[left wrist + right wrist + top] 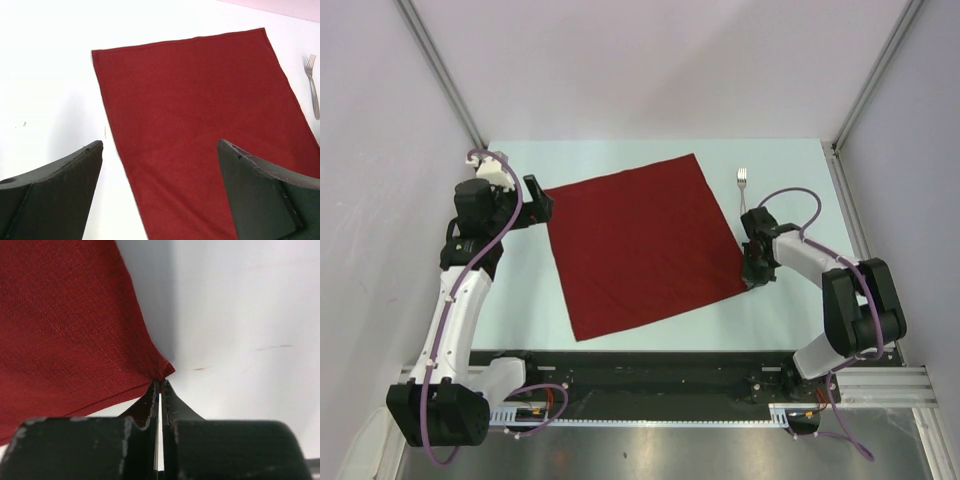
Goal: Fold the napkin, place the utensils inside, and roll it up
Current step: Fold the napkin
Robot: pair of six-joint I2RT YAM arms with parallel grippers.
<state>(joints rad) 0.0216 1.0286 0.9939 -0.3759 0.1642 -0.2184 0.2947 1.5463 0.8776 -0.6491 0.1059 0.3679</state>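
The dark red napkin lies spread flat on the pale table, turned a little. My right gripper is shut on its near right corner; in the right wrist view the fingertips pinch the corner of the cloth, which is raised slightly and casts a shadow. My left gripper is open and empty at the napkin's far left corner; in the left wrist view its jaws straddle the napkin's left edge. The silver fork lies on the table just right of the napkin's far corner and also shows in the left wrist view.
White walls with metal posts enclose the table on three sides. A black rail with the arm bases runs along the near edge. Bare table lies right of the fork.
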